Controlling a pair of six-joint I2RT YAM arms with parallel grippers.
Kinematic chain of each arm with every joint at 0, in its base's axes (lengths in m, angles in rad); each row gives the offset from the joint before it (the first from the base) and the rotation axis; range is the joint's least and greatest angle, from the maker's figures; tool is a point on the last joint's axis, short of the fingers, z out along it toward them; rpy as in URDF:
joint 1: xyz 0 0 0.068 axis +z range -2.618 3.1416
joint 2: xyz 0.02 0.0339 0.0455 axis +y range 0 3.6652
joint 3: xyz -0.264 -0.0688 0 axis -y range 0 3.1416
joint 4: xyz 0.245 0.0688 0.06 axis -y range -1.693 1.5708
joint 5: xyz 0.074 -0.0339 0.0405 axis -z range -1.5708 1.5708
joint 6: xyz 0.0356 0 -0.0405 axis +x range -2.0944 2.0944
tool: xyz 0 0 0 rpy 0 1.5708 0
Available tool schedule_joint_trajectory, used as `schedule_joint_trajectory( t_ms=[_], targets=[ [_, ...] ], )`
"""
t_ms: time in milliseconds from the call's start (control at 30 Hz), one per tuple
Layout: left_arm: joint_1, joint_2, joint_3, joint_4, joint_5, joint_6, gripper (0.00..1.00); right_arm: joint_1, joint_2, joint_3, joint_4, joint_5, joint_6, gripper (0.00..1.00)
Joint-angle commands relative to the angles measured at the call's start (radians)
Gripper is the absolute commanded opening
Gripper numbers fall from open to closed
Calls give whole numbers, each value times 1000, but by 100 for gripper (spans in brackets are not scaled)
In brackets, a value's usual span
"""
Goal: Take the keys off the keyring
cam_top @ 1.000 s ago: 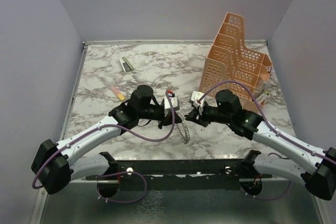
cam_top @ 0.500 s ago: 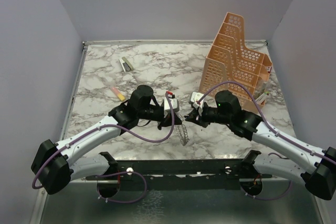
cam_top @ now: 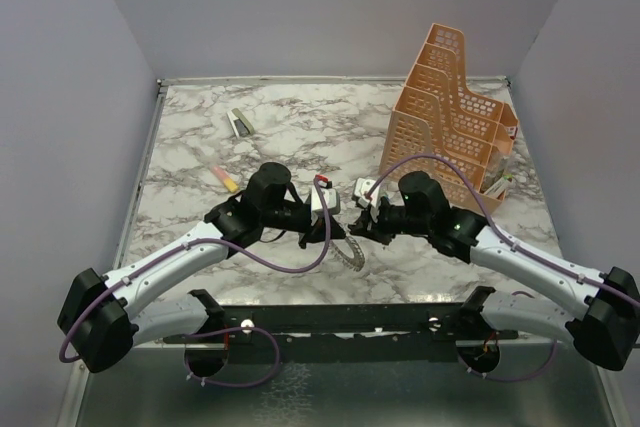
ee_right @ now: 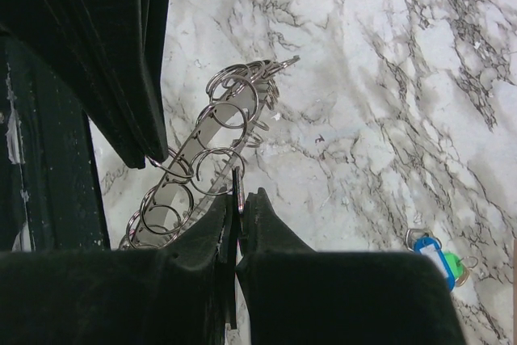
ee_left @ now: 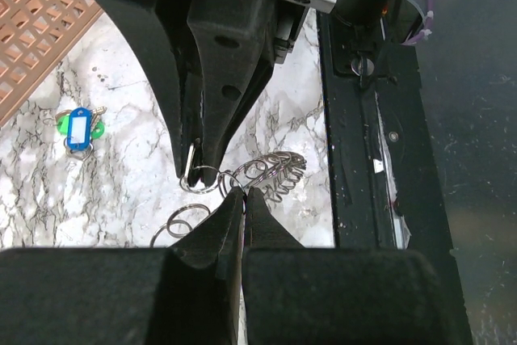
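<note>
The keyring hangs tilted between my two grippers well above the marble near the front edge. In the right wrist view it is a flat grey band strung with several small split rings. My left gripper is shut on the ring's wire. My right gripper is shut on one thin key, seen edge-on between its tips. In the left wrist view the right gripper's fingers come down from above onto a small ring.
An orange mesh file organiser stands at the back right. A blue-green tag lies on the marble to the right; it also shows in the left wrist view. A small grey object and a pink-yellow marker lie back left.
The right gripper has moved left, closer to the left gripper. The keyring has swung from hanging almost straight down to a flatter, tilted pose between the two grippers.
</note>
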Motion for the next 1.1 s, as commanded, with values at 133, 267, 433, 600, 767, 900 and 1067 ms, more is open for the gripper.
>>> schedule_joint_trajectory(
  t_ms=[133, 267, 433, 600, 767, 900, 1067],
  targets=[
    [-10, -44, 8, 41, 50, -12, 0, -3, 52, 40, -15, -59, -51, 0],
    [-9, -53, 0, 54, 25, -17, 0, -3, 47, 23, 8, -52, -49, 0],
    [-8, -57, -5, 67, 12, -24, 0, -3, 37, -4, 42, -71, -42, 10],
    [-9, -57, -7, 68, 4, -24, 0, -3, -32, -49, 104, -39, -12, 43],
    [-7, -59, -5, 55, -8, -17, 0, -3, -152, -113, 163, -2, 6, 49],
    [-7, -61, -4, 46, -9, -12, 0, -2, -208, -131, 200, -68, -14, 49],
    [-6, -58, -1, 43, -4, -11, 0, -3, -233, -110, 175, -167, -30, 46]
  ],
)
